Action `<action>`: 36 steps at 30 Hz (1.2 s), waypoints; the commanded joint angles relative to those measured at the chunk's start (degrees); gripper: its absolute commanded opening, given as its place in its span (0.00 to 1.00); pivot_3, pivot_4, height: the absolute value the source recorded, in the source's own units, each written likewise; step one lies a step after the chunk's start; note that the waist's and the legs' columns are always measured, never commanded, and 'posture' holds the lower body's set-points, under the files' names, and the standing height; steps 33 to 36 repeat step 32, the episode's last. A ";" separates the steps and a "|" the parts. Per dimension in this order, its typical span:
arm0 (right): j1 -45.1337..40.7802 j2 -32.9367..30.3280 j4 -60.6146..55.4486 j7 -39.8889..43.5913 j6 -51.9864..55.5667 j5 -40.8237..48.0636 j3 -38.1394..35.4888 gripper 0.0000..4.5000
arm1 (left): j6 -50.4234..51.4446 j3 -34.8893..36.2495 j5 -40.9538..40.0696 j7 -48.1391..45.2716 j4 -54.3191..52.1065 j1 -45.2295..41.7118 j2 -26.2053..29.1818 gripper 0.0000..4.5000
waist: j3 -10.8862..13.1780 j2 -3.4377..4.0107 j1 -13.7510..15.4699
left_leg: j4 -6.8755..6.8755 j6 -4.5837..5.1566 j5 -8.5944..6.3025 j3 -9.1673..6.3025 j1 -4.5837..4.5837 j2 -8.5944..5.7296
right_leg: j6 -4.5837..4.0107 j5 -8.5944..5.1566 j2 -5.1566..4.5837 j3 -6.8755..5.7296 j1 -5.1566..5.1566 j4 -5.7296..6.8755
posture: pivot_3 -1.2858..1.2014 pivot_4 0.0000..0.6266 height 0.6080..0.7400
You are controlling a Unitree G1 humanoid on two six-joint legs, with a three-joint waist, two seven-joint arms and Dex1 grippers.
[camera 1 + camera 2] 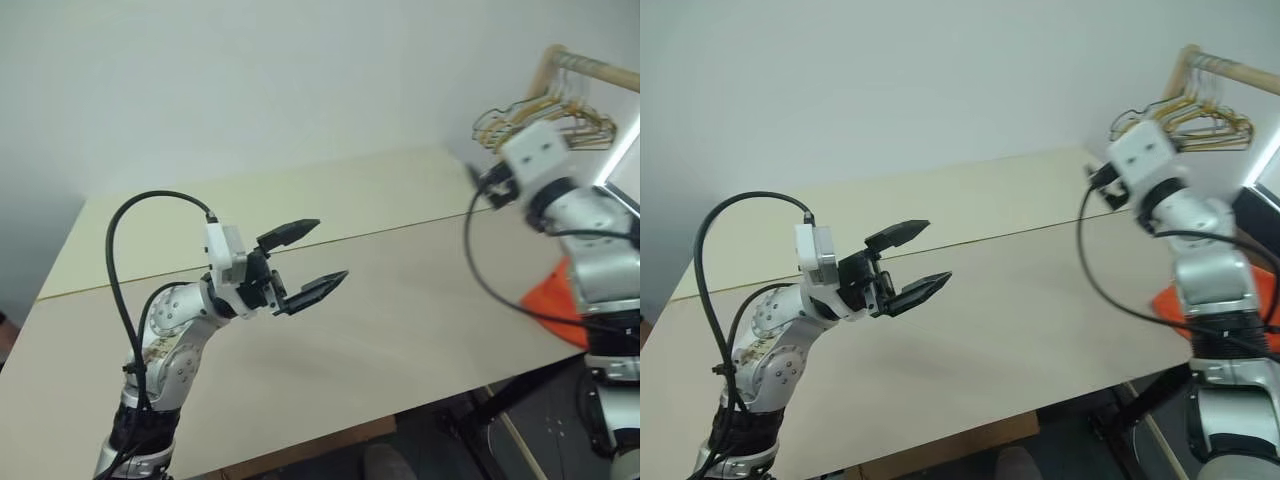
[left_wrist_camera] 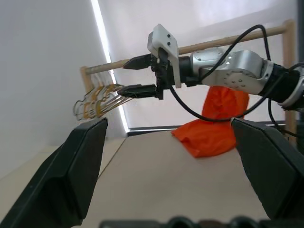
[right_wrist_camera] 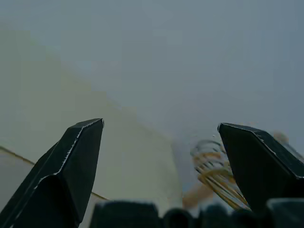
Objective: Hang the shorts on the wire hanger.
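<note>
The bright orange shorts lie bunched at the right edge of the table, partly hidden behind my right arm; they are also in the left wrist view. My left gripper hovers open over the left part of the table, pointing right, with nothing between its fingers. My right gripper is held up level above the table's far right corner, open and empty, with its fingertips close to a bunch of hangers. The wire hangers are in view on the rod.
A wooden rod stands beyond the table's far right corner and carries a clustered bunch of yellowish and dark wire hangers. A plain white wall runs behind the table. A seam crosses the tabletop from left to right.
</note>
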 commanded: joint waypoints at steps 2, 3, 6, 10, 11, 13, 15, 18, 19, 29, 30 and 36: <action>0.24 2.86 -4.56 7.06 -3.53 -0.76 4.47 0.99 | -0.04 3.81 0.52 2.71 -4.53 3.65 2.59 1.00 | -0.10 -0.23 2.99 | 0.02 -0.01 0.01 -0.04 -0.35 -0.01 | -0.10 0.06 -0.04 -0.18 -0.36 -0.03 | 0.56 0.00 1.00; 0.84 3.68 -4.29 7.95 -6.26 -1.61 5.77 0.99 | -0.18 4.65 0.89 3.15 -5.25 5.31 3.32 1.00 | -0.11 -0.25 3.97 | 0.02 -0.02 0.01 -0.06 -0.48 -0.03 | -0.10 0.06 -0.06 -0.28 -0.48 -0.02 | 0.56 0.00 1.00; 2.33 3.99 -3.32 13.07 -10.81 -2.25 7.99 0.99 | -0.83 5.98 3.15 4.60 -5.72 10.34 4.75 1.00 | -0.11 -0.25 6.48 | -0.16 -0.10 -0.01 -0.19 -0.67 -0.06 | -0.22 -0.01 -0.05 -0.71 -0.57 -0.01 | 0.60 0.00 1.00; 3.77 3.42 0.89 19.10 -16.50 -2.48 9.33 0.99 | 1.03 5.86 8.30 7.83 -6.64 16.21 7.17 1.00 | -0.09 -0.26 9.03 | -0.22 -0.40 -0.11 -0.30 -0.79 -0.08 | -0.53 -0.19 -0.13 -2.03 -0.49 -0.13 | 0.63 0.00 1.00; 4.00 3.15 1.92 20.20 -18.06 -2.82 9.46 0.99 | 1.00 6.06 8.60 8.21 -7.27 17.14 7.37 1.00 | -0.08 -0.28 9.60 | -0.24 -0.53 -0.06 -0.28 -0.83 -0.06 | -0.60 -0.25 -0.12 -2.31 -0.44 -0.15 | 0.64 0.00 1.00; 4.09 2.57 4.34 22.76 -20.17 -3.57 9.95 0.99 | 0.60 6.62 9.82 9.68 -8.40 18.82 7.34 1.00 | -0.04 -0.39 10.69 | -0.47 -0.84 0.11 -0.39 -0.82 0.00 | -0.74 -0.33 -0.12 -2.67 -0.39 -0.20 | 0.64 0.00 1.00; 4.17 1.77 6.00 25.75 -22.32 -4.05 10.38 0.99 | 0.81 7.27 10.49 10.77 -8.83 19.85 7.44 1.00 | 0.00 -0.46 11.63 | -0.65 -1.16 0.30 -0.52 -0.78 0.05 | -0.95 -0.45 -0.07 -2.88 -0.40 -0.22 | 0.65 0.00 1.00; 4.44 0.57 7.44 29.59 -24.16 -4.09 10.66 0.99 | 1.51 8.07 11.37 10.72 -8.60 21.22 8.79 1.00 | 0.03 -0.52 12.97 | -1.05 -1.63 0.67 -0.69 -0.54 0.13 | -1.31 -0.62 0.03 -3.03 -0.38 -0.11 | 0.66 0.00 1.00; 4.51 0.37 8.05 30.27 -25.06 -4.21 10.64 0.99 | 1.25 8.13 11.77 10.45 -8.42 21.61 9.27 1.00 | 0.03 -0.52 13.23 | -1.12 -1.72 0.74 -0.73 -0.49 0.19 | -1.43 -0.64 0.08 -3.05 -0.39 -0.04 | 0.66 0.00 1.00; 5.82 -0.35 10.46 31.20 -28.58 -6.65 9.66 0.99 | -0.57 8.85 11.26 7.83 -6.46 21.86 10.26 1.00 | 0.23 -1.22 16.21 | -0.90 -1.52 0.84 -0.97 -0.49 0.20 | -1.78 -0.66 -0.02 -2.91 -0.52 0.77 | 0.66 0.00 1.00; 6.00 -0.37 10.37 31.05 -28.73 -6.82 9.59 0.99 | -0.46 8.75 11.27 7.60 -6.27 21.70 10.35 1.00 | 0.21 -1.27 16.52 | -0.88 -1.48 0.81 -1.11 -0.50 0.19 | -1.79 -0.66 -0.03 -2.92 -0.52 0.77 | 0.66 0.00 1.00; 6.58 -0.54 9.78 30.84 -28.55 -6.97 9.41 0.99 | -0.71 8.51 11.10 6.70 -6.03 21.58 10.60 1.00 | 0.20 -1.31 16.80 | -0.83 -1.38 0.75 -1.39 -0.54 0.18 | -1.79 -0.66 -0.05 -2.93 -0.53 0.75 | 0.65 0.00 1.00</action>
